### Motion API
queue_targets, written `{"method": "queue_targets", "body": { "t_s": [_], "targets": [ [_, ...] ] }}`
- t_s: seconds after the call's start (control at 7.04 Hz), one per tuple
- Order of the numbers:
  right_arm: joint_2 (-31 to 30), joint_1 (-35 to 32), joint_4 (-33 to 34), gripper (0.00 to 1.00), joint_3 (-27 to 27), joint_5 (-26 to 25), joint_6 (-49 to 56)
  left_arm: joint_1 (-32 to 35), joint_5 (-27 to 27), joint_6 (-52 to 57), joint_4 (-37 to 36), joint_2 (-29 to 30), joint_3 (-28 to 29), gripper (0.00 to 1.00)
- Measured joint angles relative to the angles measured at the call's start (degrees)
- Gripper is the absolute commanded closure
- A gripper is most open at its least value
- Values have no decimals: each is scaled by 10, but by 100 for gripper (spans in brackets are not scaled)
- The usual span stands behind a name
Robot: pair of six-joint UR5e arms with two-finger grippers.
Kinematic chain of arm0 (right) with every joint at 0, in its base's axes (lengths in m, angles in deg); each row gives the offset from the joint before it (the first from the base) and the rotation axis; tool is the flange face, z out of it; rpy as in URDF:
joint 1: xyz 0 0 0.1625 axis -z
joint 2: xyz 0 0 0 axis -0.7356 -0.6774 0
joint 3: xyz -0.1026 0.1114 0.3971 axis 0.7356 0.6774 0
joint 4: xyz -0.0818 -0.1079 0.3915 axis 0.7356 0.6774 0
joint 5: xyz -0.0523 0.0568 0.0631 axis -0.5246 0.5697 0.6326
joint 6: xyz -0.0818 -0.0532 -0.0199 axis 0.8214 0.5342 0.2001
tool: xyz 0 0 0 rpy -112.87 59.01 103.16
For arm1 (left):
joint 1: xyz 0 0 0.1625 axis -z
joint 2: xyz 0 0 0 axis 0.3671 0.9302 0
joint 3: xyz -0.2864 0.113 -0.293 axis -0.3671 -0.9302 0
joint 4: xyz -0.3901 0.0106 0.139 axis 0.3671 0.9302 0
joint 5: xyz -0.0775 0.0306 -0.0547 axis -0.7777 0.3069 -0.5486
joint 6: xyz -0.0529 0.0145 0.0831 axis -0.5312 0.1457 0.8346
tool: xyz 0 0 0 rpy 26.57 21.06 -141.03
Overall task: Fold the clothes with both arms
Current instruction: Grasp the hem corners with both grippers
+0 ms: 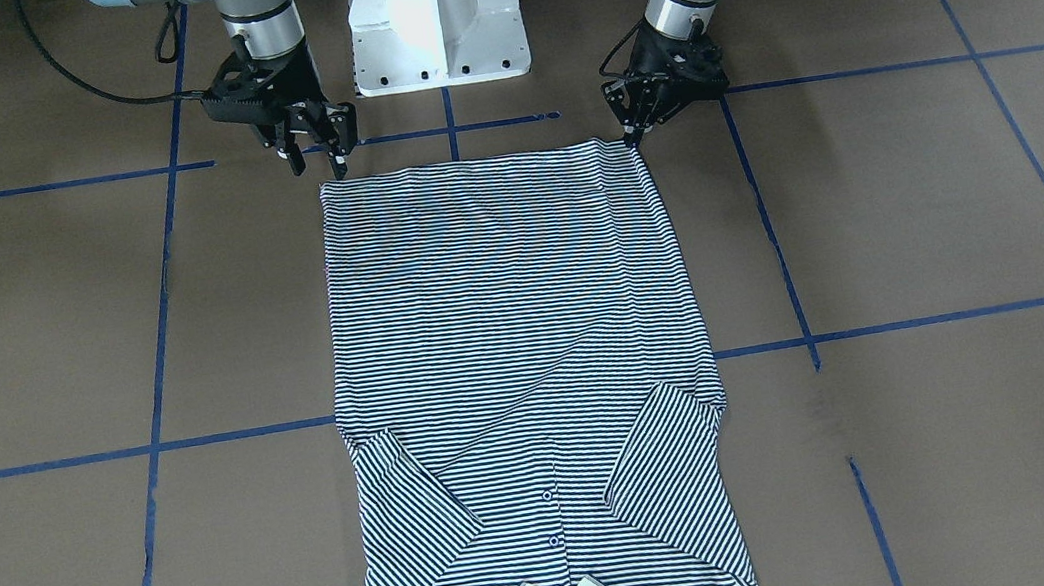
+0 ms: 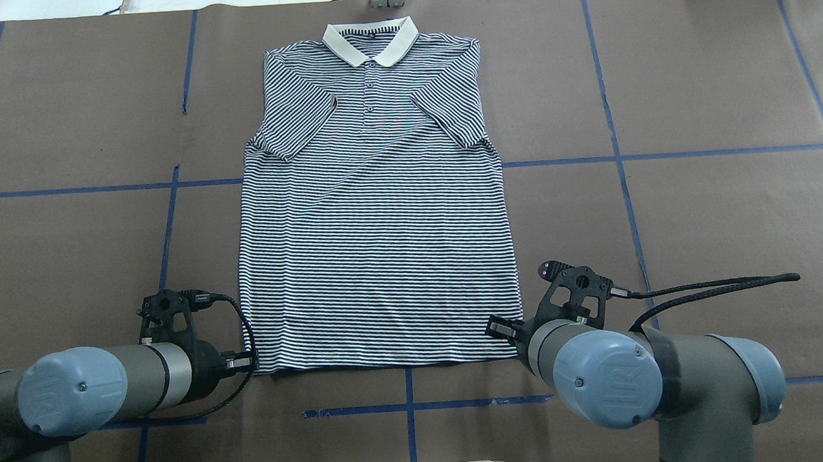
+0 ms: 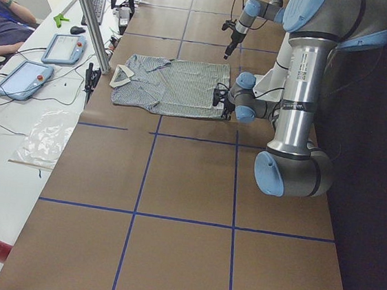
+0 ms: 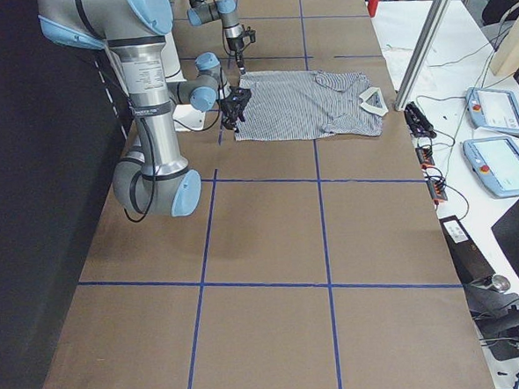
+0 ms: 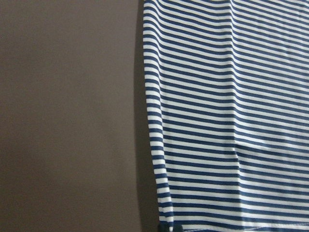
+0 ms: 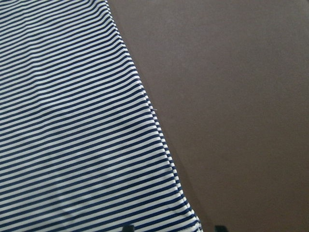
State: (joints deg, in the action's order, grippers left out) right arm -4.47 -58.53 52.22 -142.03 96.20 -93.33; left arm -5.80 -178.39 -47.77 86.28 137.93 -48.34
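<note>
The striped polo shirt (image 1: 517, 334) lies flat and face up on the brown table, cream collar (image 2: 370, 42) far from the robot, both sleeves folded in over the chest. My left gripper (image 1: 632, 135) is at the near hem corner on my left, its fingers together on the cloth; in the left wrist view its dark tip (image 5: 169, 228) sits on that corner. Beside the other near corner hovers my right gripper (image 1: 318, 163), open, and its two fingertips (image 6: 128, 228) straddle the shirt's edge (image 6: 159, 145). In the overhead view both grippers are partly visible beyond the wrists.
The white pedestal base (image 1: 436, 22) stands just behind the hem. Blue tape lines (image 1: 889, 325) cross the brown table cover. Along the far table edge are tablets (image 3: 65, 48), cables and a metal post (image 3: 89, 16). A person's arm (image 3: 6, 18) shows there.
</note>
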Motion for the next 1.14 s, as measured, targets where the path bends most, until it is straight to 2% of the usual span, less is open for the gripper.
{"method": "queue_targets", "body": {
  "t_s": [0.71,0.85,0.99,1.14],
  "targets": [
    [14,7,0,41,50,-2,1,1,0,0,0,0,-7,100],
    [14,8,0,45,53,-2,1,1,0,0,1,0,-7,100],
    [14,8,0,57,56,-2,1,1,0,0,1,0,-8,100],
    [15,9,0,100,58,-2,1,1,0,0,1,0,-9,100]
  ]
}}
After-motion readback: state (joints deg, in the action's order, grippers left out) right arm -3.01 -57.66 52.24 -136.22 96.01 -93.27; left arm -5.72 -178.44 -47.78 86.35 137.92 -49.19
